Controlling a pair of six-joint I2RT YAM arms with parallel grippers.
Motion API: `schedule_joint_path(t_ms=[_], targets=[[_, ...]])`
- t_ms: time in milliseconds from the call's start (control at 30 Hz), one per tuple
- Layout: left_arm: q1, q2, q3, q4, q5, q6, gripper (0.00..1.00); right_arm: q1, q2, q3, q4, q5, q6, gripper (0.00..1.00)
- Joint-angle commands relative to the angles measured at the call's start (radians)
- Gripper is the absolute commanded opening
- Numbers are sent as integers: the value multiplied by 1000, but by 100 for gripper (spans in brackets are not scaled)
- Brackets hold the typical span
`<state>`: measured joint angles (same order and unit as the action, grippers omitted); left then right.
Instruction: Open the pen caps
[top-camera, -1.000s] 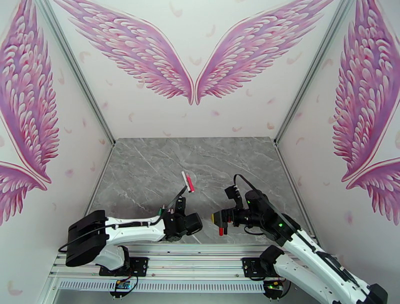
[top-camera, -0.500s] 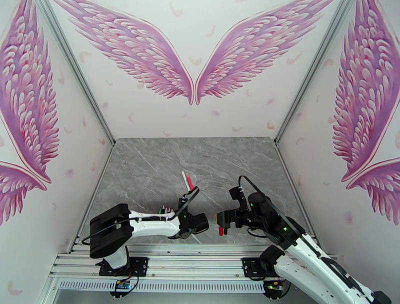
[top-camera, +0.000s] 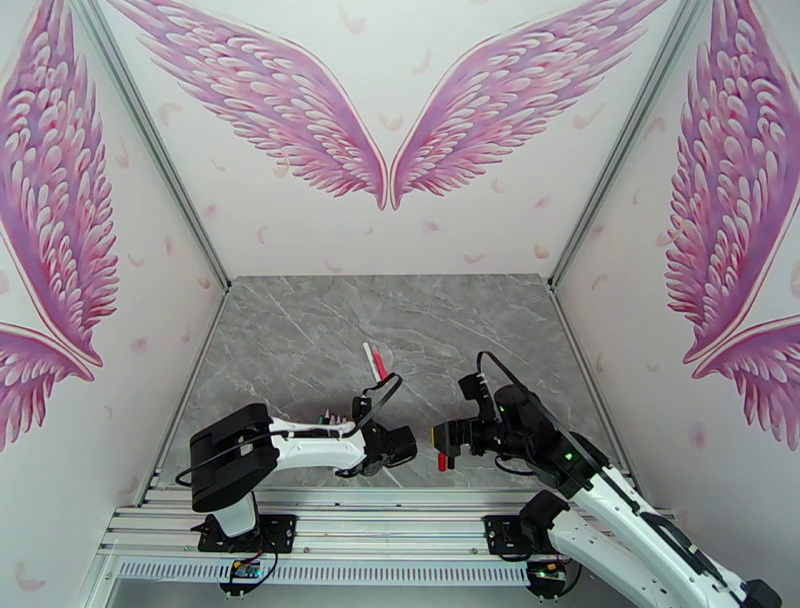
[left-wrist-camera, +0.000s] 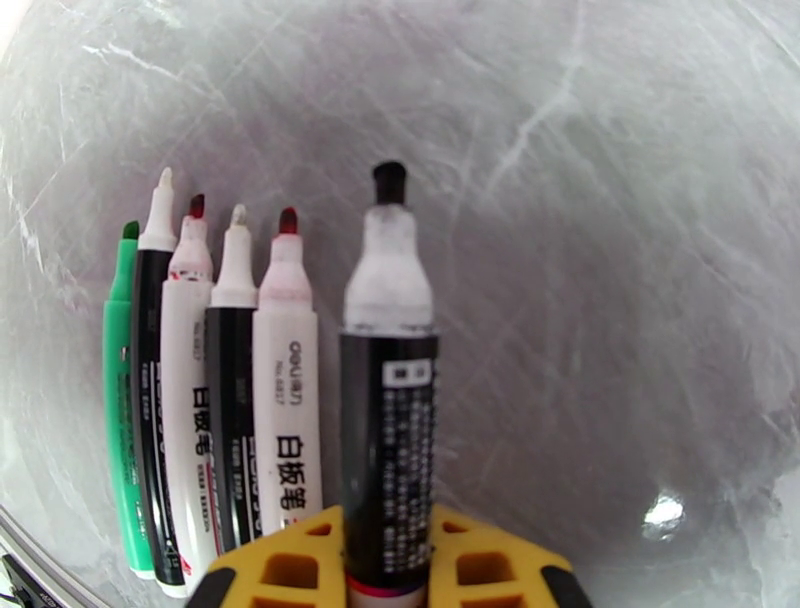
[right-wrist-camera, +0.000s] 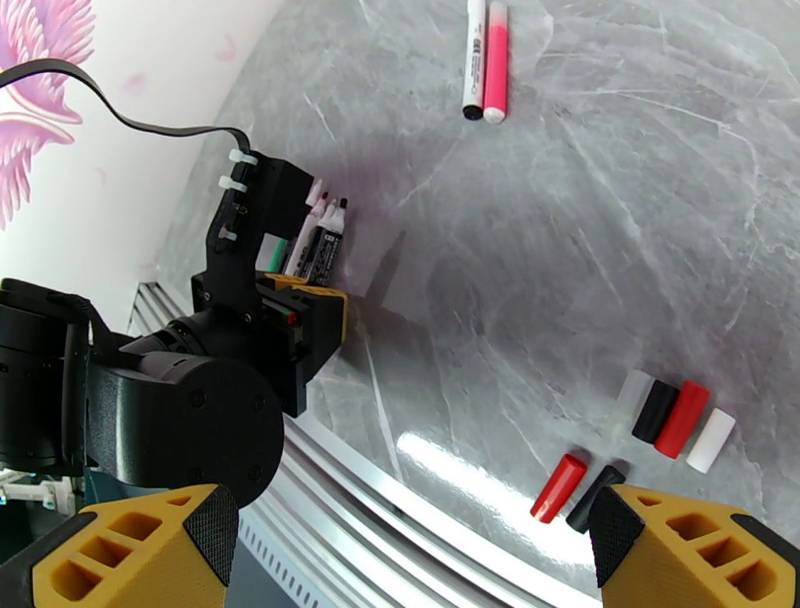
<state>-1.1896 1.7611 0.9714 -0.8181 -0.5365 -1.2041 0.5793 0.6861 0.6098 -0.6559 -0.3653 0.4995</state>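
Left gripper (left-wrist-camera: 388, 550): closed on a black-barrelled pen (left-wrist-camera: 388, 420), which is clamped by its barrel between the yellow fingers (left-wrist-camera: 290, 565). The black tip is bared and is pointed out over the table (left-wrist-camera: 620, 250).
Right gripper (right-wrist-camera: 410, 550): spread wide, with nothing held. It is poised above the near edge of the table, over the loose caps.
Pen caps (right-wrist-camera: 675, 418): four are laid side by side in a short row (whitish, black, red, white). A red one (right-wrist-camera: 558, 487) and a black one (right-wrist-camera: 596, 495) are set just beside them, nearer the edge. All six are parted from their pens.
Uncapped pens (left-wrist-camera: 215, 400): five are lined up flat on the table, touching one another, just left of the held pen.
Remaining pens (right-wrist-camera: 485, 60): a white one and a pink one are laid together farther back, well apart from the rest. Their caps are judged to be on, so two openings are judged left.
Handling: the pens are judged light, stiff and smooth. Being round, they can be rolled or slipped by a glancing touch.
Where to take hold: the barrel is best clamped mid-length across its width. The cap is best seized by its short cylinder and drawn straight along the axis. Felt tips should be left untouched, as ink may be smeared.
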Motion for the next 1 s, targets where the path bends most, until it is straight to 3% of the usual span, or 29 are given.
schedule_joint_path(t_ms=[0, 967], targets=[[3, 6, 38, -27, -17, -2, 20, 10, 6, 11, -7, 21, -10, 99], [17, -39, 30, -46, -25, 17, 31, 10, 3, 10, -11, 16, -10, 99]])
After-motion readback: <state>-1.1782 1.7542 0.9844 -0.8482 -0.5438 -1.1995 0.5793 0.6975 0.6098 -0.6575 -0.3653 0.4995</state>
